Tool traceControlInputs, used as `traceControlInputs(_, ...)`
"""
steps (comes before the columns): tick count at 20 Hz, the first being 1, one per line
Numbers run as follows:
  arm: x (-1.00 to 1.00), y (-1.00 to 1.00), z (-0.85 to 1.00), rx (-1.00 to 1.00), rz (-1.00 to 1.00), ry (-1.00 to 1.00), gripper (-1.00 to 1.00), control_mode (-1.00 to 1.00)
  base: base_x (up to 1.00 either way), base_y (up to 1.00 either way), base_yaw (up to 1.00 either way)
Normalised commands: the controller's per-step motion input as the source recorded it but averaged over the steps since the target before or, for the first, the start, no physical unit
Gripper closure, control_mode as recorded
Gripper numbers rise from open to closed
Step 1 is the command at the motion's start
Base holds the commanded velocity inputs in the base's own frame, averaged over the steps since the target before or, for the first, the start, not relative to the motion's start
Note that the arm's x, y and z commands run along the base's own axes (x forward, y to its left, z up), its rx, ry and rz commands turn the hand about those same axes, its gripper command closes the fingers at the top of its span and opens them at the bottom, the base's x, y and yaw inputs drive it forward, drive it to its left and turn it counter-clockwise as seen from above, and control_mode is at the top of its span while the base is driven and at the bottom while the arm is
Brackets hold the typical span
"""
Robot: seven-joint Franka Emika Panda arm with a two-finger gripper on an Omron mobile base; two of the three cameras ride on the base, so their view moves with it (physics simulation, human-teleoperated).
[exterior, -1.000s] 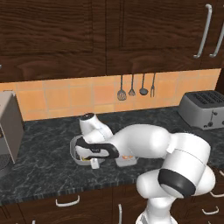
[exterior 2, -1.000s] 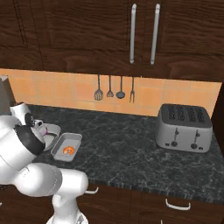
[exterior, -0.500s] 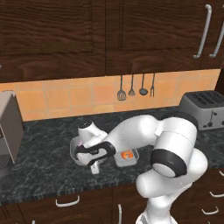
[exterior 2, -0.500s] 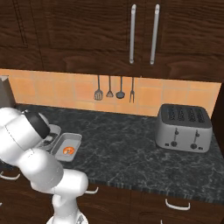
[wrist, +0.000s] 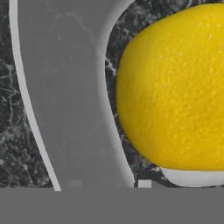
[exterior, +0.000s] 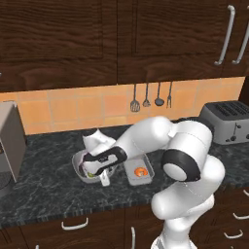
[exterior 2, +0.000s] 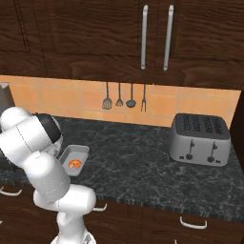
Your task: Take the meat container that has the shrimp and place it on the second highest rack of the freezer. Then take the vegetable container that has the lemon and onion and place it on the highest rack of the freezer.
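Note:
The vegetable container (exterior: 81, 166) is a grey tub on the dark counter, left of the meat container (exterior: 138, 171), a flat grey tray with an orange shrimp (exterior: 140, 170) in it. My gripper (exterior: 100, 176) is down at the tub's front rim, one white finger outside the wall. In the hand view the yellow lemon (wrist: 175, 87) looms large on the right and the tub's grey wall (wrist: 65, 96) runs down between my fingertips. The gripper (wrist: 109, 183) stands open astride that wall. The onion is hidden. From the right base view the meat container (exterior 2: 74, 159) shows beside my arm.
A toaster (exterior: 228, 121) stands at the counter's right end (exterior 2: 199, 139). Utensils (exterior: 151, 97) hang on the tiled wall. A grey appliance (exterior: 8, 141) sits at the far left. Dark cabinets hang above, drawers lie below the counter edge.
The arm has swung its elbow toward the right and dropped the hand lower onto the vegetable container's front rim. The meat container has stayed where it was; the vegetable container has shifted slightly left.

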Motion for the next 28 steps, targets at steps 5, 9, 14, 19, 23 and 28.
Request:
traceControlInputs(5,-0.12,-0.05,0.36,0.01,0.0,-0.23,1.0,-1.0,0.0,0.0,0.0)
traceControlInputs(9,-0.51,-0.18,0.96,0.18,0.05,-0.05,1.0,-1.0,0.0,0.0,0.0)
traceControlInputs(14,-0.85,-0.46,0.79,0.17,0.24,-0.02,1.0,-1.0,0.0,0.0,0.0)
traceControlInputs(19,-1.0,-0.85,0.54,0.01,0.34,-0.38,1.0,-1.0,0.0,0.0,0.0)
traceControlInputs(23,-1.0,-0.97,0.65,0.1,0.26,-0.2,1.0,-1.0,0.0,0.0,0.0)
traceControlInputs(28,-1.0,-1.0,0.32,0.1,0.11,-0.05,1.0,-1.0,0.0,0.0,0.0)
